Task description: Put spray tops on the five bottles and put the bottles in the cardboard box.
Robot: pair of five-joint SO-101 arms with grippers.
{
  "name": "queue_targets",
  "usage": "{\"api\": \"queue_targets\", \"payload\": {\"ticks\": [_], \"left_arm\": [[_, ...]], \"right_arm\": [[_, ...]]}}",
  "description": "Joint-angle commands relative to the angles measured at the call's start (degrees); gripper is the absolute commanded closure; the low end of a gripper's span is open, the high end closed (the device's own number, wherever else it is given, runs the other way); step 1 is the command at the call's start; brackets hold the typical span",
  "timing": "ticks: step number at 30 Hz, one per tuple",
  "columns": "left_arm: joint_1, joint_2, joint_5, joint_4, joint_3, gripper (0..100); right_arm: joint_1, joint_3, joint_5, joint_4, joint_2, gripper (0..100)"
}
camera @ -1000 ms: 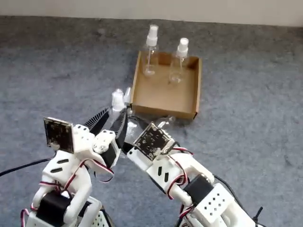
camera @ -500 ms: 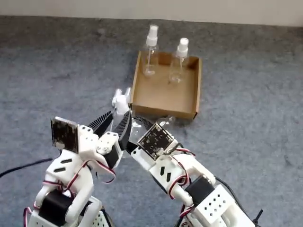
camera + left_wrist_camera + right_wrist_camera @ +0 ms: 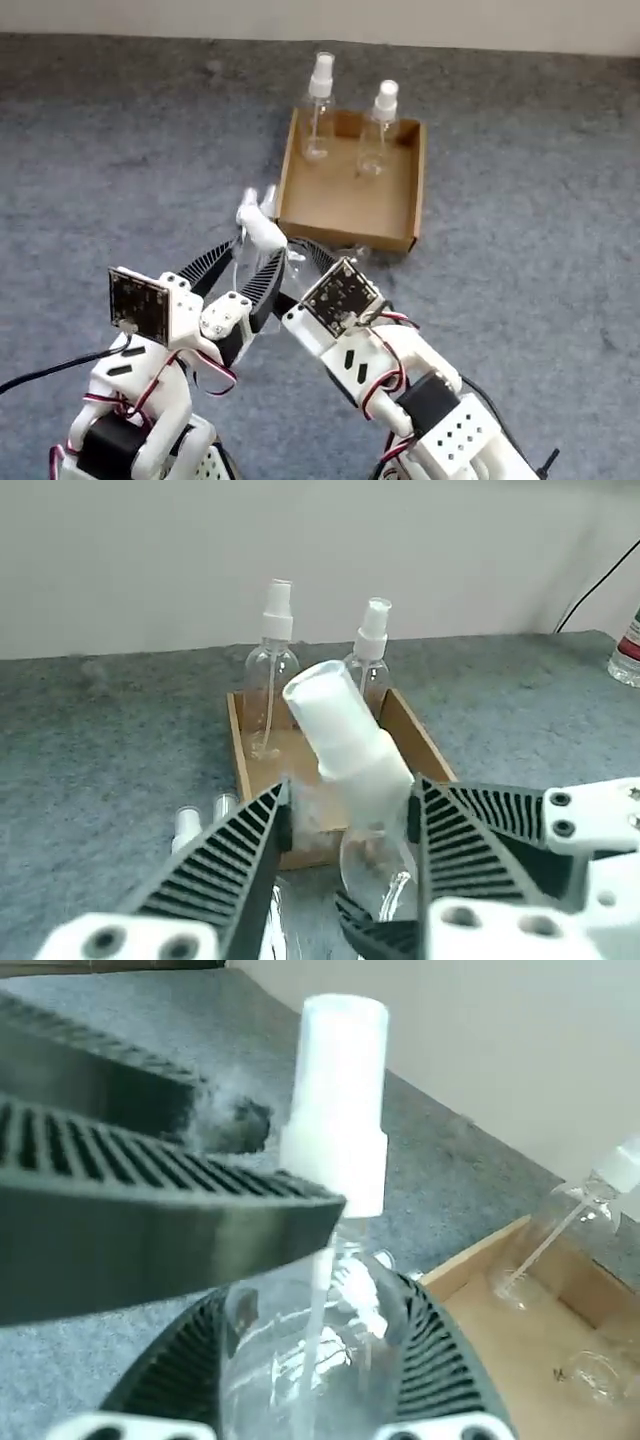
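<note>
By our reckoning we are on the third bottle. Two capped bottles (image 3: 318,118) (image 3: 375,135) stand upright at the far side of the cardboard box (image 3: 345,200). A third bottle (image 3: 345,1290) is held above the counter (image 3: 520,200), just short of the box's near wall. The right gripper (image 3: 315,1340) has its jaws clenched around the clear body of that bottle. The left gripper (image 3: 350,805) has its jaws open around the white spray top (image 3: 345,735) at the neck. The dip tube (image 3: 318,1305) already runs down inside the bottle, and the top leans to one side in the left wrist view in line with the tilted bottle, so we judge it to be on the neck. The next move calls for the left jaws to draw back from the top, while the right jaws keep the body from slipping. After that the right would carry the bottle over the near wall to stand it beside the other two. Two loose spray tops (image 3: 187,825) (image 3: 225,805) lie on the counter just beside the box; we take them to be for the bottles to come.
</note>
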Motion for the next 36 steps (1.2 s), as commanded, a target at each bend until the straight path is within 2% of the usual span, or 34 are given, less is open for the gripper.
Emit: {"api": "queue_targets", "payload": {"ticks": [1, 7, 11, 17, 21, 27, 32, 36], "left_arm": [[-0.40, -0.13, -0.62, 2.46, -5.67, 86], [-12.18, 0.22, -0.62, 2.73, -11.21, 89], [-17.54, 0.48, -0.53, -2.46, -10.86, 91], [-17.45, 1.98, -0.53, -13.80, -3.56, 91], [-15.69, 10.95, -0.53, -17.32, -3.91, 91], [-13.23, 22.81, -2.90, -16.53, -7.69, 91], [-8.22, 20.97, -6.07, -16.44, -5.41, 91], [-1.10, 16.66, -9.41, -10.90, -4.44, 91]], "right_arm": [[0.75, -0.13, -0.44, -0.57, -1.36, 99.5], [0.48, 3.65, -0.26, -3.65, -1.27, 99.5], [0.40, 5.49, -0.18, -3.56, -1.27, 99.5], [-0.48, 5.49, -0.09, -3.47, -1.36, 99.5], [-2.77, 5.49, -0.09, -3.38, -1.36, 99.5], [-2.68, 5.49, -0.09, -3.38, -1.63, 99.5], [-2.68, 5.49, -0.09, -3.38, -1.63, 99.5], [-2.68, 5.49, -0.09, -3.38, -1.54, 99.5]]}}
